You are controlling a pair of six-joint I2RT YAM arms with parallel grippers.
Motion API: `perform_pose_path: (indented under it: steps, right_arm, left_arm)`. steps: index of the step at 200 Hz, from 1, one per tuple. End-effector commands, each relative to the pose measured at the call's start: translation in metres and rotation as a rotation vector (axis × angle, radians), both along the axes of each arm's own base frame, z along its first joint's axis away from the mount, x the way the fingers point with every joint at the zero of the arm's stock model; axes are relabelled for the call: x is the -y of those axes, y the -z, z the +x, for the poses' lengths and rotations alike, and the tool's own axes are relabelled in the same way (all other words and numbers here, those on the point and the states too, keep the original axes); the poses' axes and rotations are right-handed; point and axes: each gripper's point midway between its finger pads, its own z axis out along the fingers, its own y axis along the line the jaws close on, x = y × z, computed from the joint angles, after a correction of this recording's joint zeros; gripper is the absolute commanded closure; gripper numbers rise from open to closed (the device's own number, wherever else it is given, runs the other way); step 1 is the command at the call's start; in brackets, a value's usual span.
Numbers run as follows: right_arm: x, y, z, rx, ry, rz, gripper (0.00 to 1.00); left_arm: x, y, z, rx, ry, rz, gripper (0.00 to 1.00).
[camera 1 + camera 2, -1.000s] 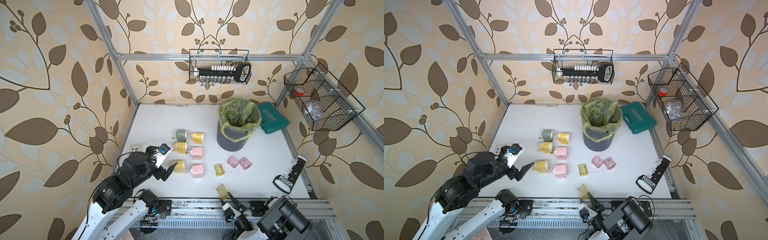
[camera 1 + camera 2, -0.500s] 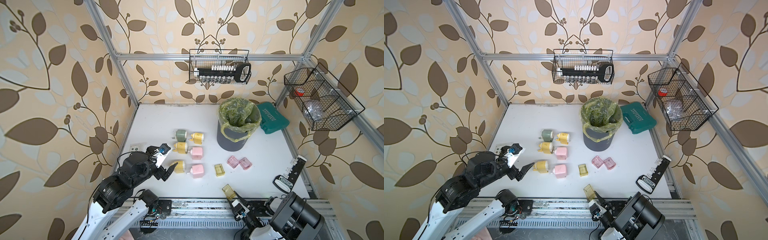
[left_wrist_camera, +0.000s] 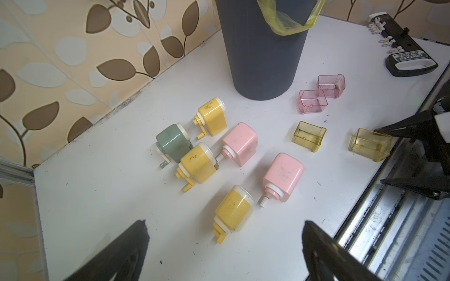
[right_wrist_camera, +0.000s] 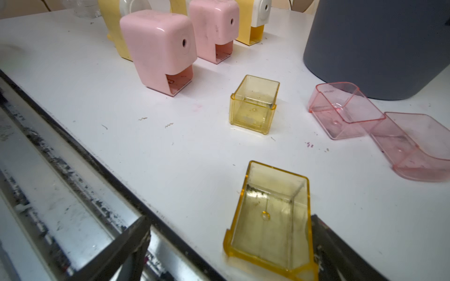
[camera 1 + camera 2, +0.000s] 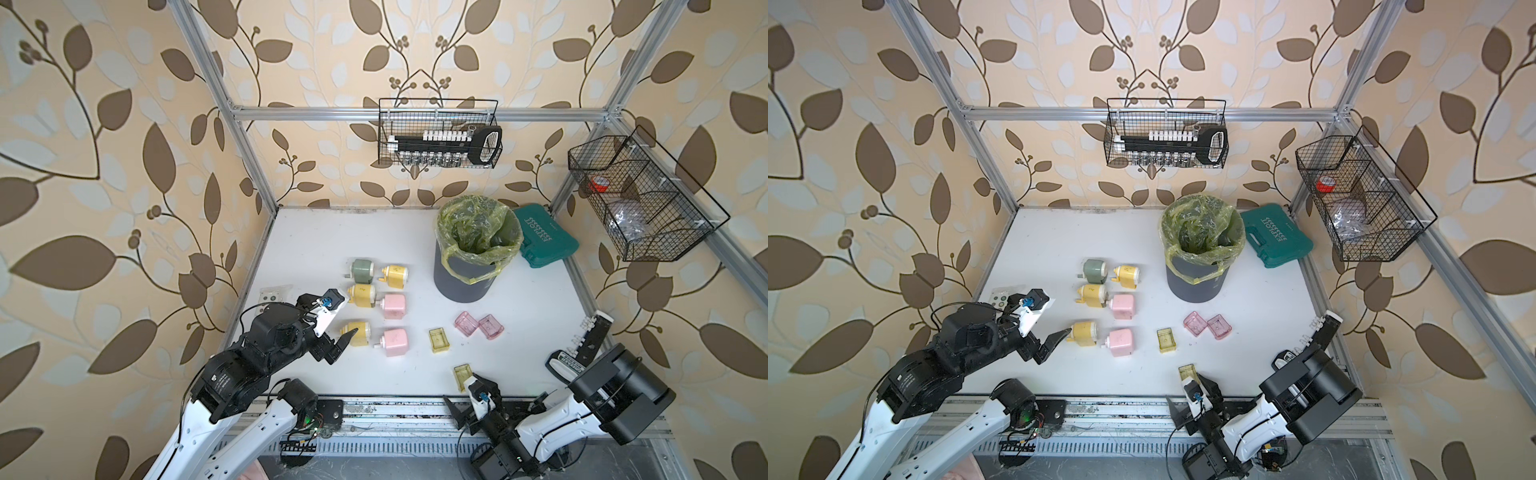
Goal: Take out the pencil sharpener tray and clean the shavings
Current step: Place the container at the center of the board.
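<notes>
In a top view, the right gripper [image 5: 464, 392] stood spread, the yellow tray [image 5: 462, 376] just ahead of its jaws. From the left wrist, the left gripper [image 3: 225, 223] gaped, a yellow sharpener [image 3: 233, 211] just ahead between its jaws. From the right wrist, the tray sat unheld between the jaws. It looked light, stiff and slick, and was best pinched across its long walls.

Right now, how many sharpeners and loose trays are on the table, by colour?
Green sharpeners: 1
Yellow sharpeners: 3
Pink sharpeners: 2
Yellow trays: 2
Pink trays: 2
Total: 10
</notes>
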Motion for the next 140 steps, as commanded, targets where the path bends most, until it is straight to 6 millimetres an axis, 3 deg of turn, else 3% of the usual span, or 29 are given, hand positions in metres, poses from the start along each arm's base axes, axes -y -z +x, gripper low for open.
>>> perform_pose_path:
  steps: [1, 32, 67, 105, 140]
  right_arm:
    - [-0.010, -0.001, -0.007, -0.002, -0.034, -0.050, 0.03]
    - [-0.007, -0.024, 0.000, -0.018, -0.026, -0.046, 0.04]
    - [-0.011, -0.051, 0.027, -0.172, -0.023, 0.037, 0.04]
    - [0.003, -0.096, 0.054, -0.202, -0.020, 0.003, 0.04]
    - [-0.007, -0.139, 0.079, -0.214, -0.027, -0.070, 0.06]
  left_arm:
    - [0.006, -0.002, -0.002, 0.010, 0.030, -0.028, 0.01]
    - [0.007, 0.001, 0.000, 0.004, 0.037, -0.012, 0.01]
    - [0.007, 0.000, 0.009, 0.015, 0.023, 0.022, 0.01]
    - [0.008, 0.005, 0.022, 0.029, 0.004, 0.063, 0.01]
    - [0.016, 0.010, 0.039, 0.033, 0.006, 0.083, 0.01]
